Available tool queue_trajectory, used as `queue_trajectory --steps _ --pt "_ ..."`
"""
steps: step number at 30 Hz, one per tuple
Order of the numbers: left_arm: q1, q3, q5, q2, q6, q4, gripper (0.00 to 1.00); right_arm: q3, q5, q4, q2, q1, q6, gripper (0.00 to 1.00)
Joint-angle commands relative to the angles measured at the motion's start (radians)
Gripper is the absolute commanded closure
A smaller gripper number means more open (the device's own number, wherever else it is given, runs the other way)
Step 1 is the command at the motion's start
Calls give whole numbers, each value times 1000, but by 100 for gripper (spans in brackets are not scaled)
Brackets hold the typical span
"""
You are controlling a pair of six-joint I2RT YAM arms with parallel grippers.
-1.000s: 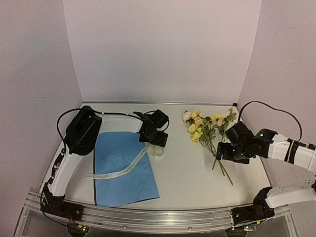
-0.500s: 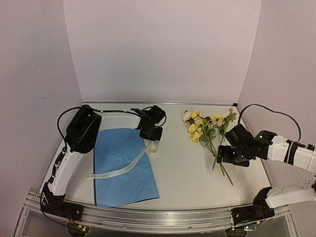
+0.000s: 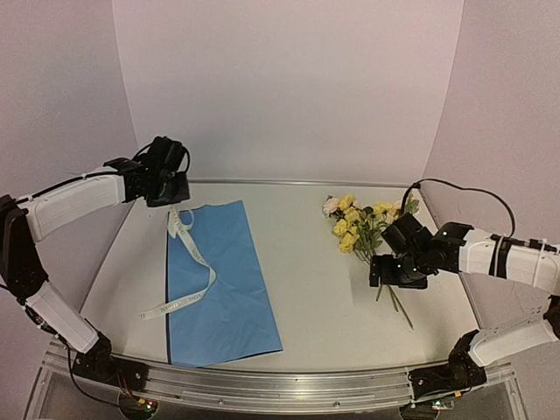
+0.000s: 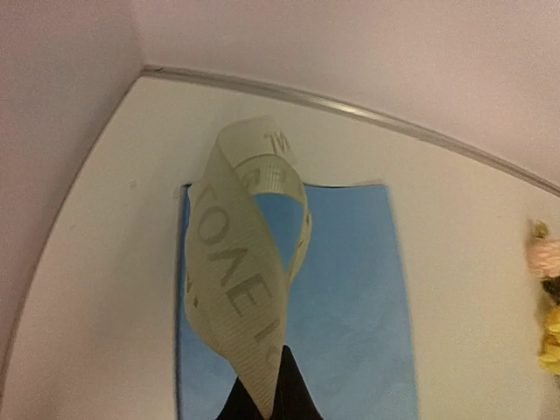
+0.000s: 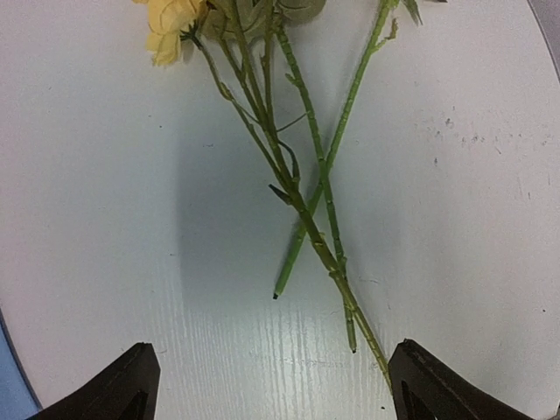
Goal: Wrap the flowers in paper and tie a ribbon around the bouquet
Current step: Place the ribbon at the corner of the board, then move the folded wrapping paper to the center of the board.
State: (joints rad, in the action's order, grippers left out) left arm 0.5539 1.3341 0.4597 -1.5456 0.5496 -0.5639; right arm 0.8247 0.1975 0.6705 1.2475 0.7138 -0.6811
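Note:
The light blue paper (image 3: 223, 280) lies flat at the table's left centre. My left gripper (image 3: 175, 197) is raised over the paper's back left corner, shut on one end of the cream ribbon (image 3: 197, 262). The ribbon hangs from it and trails across the paper's left edge. In the left wrist view the lettered ribbon (image 4: 245, 262) loops up from my left gripper (image 4: 276, 398) above the paper (image 4: 350, 297). The flowers (image 3: 360, 223) lie at the right. My right gripper (image 3: 395, 278) hovers open over their stems (image 5: 306, 192), which lie just ahead of my right gripper (image 5: 276, 385).
Walls close the table at the back (image 3: 289, 105) and on both sides. A metal rail (image 3: 262, 385) runs along the near edge. The stem ends (image 3: 404, 315) point toward the right front. A few blooms (image 4: 547, 297) show at the right edge of the left wrist view.
My left gripper shut on the ribbon end near the table's middle, then swung up and to the back left, dragging the ribbon with it. My right gripper shifted slightly left over the stems.

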Motion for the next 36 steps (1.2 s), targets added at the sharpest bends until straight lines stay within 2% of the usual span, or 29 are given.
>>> queue_trajectory --steps 1,4,9,14,18,21,24,26,30,36 --pt "-154 -187 81 104 89 -100 100 57 -11 -46 48 20 32 6" --pt "-290 -243 52 164 119 -111 100 79 -25 -61 82 26 42 6" --pt "-521 -248 -40 195 153 -137 100 121 -51 -85 136 35 52 6" --pt "-613 -199 -40 162 128 -148 100 174 -75 -106 200 68 68 6" --pt "-614 -178 -98 88 100 -141 97 250 -77 -107 287 145 75 6" --pt "-613 -201 -164 59 80 -98 72 308 -77 -114 360 192 72 6" --pt "-600 -207 -215 61 52 -71 35 374 -85 -116 442 231 65 6" --pt "-568 -197 -219 71 35 -69 25 417 -89 -116 499 260 61 7" --pt "-406 -171 -237 75 65 -81 16 519 -71 -103 610 320 46 7" --pt "-209 -257 -439 36 191 112 18 667 -38 -52 757 387 16 8"
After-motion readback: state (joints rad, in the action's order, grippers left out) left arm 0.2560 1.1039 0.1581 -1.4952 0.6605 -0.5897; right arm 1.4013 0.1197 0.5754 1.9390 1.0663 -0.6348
